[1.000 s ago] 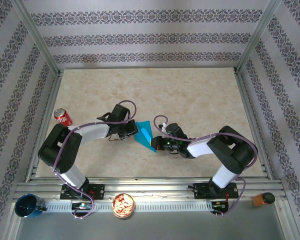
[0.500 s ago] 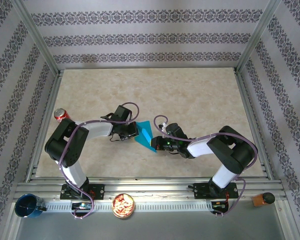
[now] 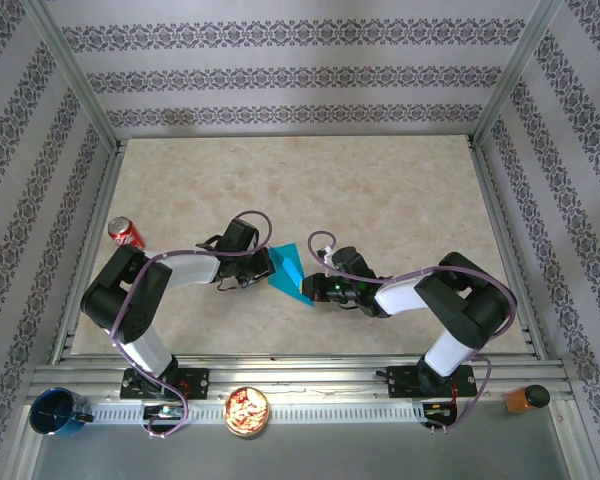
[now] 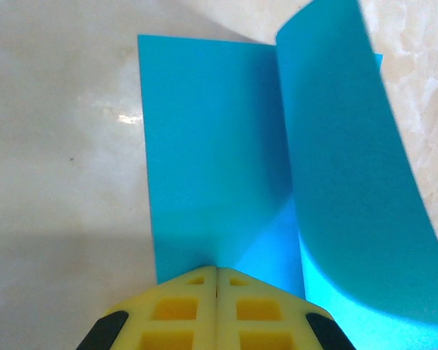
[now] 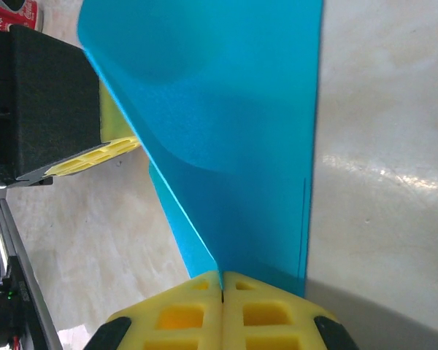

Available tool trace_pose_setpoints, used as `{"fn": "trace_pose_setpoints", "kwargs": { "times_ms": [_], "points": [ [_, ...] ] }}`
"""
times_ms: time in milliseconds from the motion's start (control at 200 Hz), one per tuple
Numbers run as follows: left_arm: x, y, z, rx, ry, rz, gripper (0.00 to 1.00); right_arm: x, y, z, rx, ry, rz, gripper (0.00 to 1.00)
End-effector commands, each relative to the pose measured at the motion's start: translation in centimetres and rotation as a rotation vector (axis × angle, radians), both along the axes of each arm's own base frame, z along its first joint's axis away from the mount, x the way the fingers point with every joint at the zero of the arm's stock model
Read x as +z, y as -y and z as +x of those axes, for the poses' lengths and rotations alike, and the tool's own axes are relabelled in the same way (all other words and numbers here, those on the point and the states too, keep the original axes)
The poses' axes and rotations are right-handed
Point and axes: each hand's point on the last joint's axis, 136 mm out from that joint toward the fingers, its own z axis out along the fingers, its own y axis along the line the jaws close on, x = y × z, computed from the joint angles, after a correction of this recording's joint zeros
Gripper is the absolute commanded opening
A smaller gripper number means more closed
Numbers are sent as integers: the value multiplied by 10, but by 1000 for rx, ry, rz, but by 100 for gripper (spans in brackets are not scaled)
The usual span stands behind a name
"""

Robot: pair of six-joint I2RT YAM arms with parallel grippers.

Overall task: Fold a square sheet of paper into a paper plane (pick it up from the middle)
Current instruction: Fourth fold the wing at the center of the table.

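At frame centre, your left gripper (image 3: 263, 268) is pressing on the paper and your right gripper (image 3: 315, 288) is pinching it, jaws pressed together, risking a tear if you pull them apart.

Thin turquoise-blue paper sheet (image 4: 212, 146) looks matt and smooth, faintly grainy up close. Beige marbled tabletop (image 4: 58, 182) is glossy, catching white glare. Yellow plastic fingers (image 4: 182, 310) of the left gripper (image 4: 217, 271) are dull and waffle-moulded, and the right gripper (image 5: 221, 275) matches. Black boxy housing (image 5: 36, 109) is matt.
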Motion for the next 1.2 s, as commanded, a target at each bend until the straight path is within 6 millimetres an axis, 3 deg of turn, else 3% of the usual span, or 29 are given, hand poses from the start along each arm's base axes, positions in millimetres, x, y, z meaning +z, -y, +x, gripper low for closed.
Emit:
{"fn": "trace_pose_setpoints", "kwargs": {
  "times_ms": [0, 340, 699, 944, 1074, 1194],
  "points": [
    [-20, -16, -19, 46, -64, 84, 0, 1, 1, -6, 10, -22, 5, 5],
    [-21, -19, -24, 84, -58, 81, 0, -8, -2, -12, 19, -68, 8, 5],
    [-10, -17, -21, 80, -24, 61, 0, -25, -1, -15, 8, -113, -17, 5],
    [24, -12, -10, 64, 69, 24, 3, -28, 3, -15, 2, -113, -32, 4],
    [47, 4, -4, 0, 153, -62, 3, -29, 3, -14, 1, -117, -30, 4],
    [55, 21, -1, -55, 182, -137, 0, -30, 3, -14, -1, -119, -33, 4]
  ]
}}
